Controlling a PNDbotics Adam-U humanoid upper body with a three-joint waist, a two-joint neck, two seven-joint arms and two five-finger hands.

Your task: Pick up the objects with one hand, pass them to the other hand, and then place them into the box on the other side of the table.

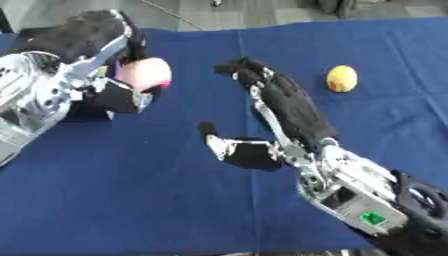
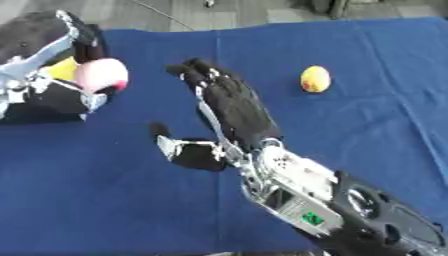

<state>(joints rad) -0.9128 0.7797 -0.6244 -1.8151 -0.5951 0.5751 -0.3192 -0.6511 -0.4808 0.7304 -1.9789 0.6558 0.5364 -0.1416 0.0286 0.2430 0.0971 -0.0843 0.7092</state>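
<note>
A pink, rounded object [image 1: 145, 73] sits in my left hand [image 1: 105, 60] at the upper left, with the black fingers and thumb curled round it. A bit of yellow [image 2: 61, 68] shows behind it in the right eye view. My right hand [image 1: 276, 107] lies open over the middle of the blue table [image 1: 131, 200], fingers stretched toward the pink object and the thumb [image 1: 213, 137] spread to the left; it holds nothing and stays a short gap away from the left hand. A yellow round fruit [image 1: 341, 78] rests on the cloth to the right of the right hand's fingers.
The blue cloth covers the whole table; its far edge [image 1: 306, 25] meets a grey floor. My right forearm [image 1: 359, 195] crosses the lower right corner. No box shows in either view.
</note>
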